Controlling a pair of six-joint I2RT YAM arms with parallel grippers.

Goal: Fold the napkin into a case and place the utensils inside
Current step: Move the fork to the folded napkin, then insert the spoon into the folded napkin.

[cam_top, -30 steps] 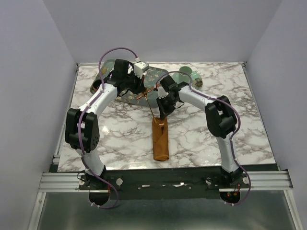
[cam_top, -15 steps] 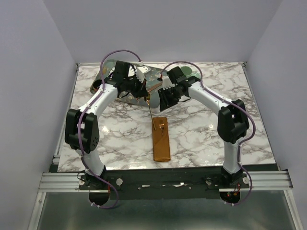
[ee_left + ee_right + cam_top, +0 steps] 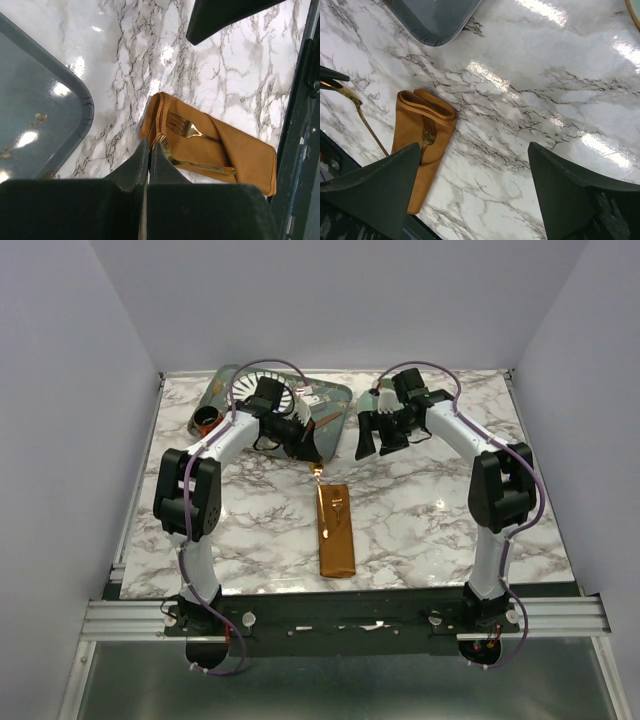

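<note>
Left gripper (image 3: 149, 150) pinched shut on a utensil (image 3: 202, 165), handle dangling over the case (image 3: 336, 535) mid-table, fork (image 3: 186, 129) lying on it. Right gripper (image 3: 474, 150) spread wide, empty. Risk: handle skates over the cloth and misses the mouth, since nothing pins the case.

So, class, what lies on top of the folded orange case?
A fork lies on the case, tines bare, its handle end hidden under a cloth fold. A second utensil, pinched in the left gripper, slants over the cloth.
</note>
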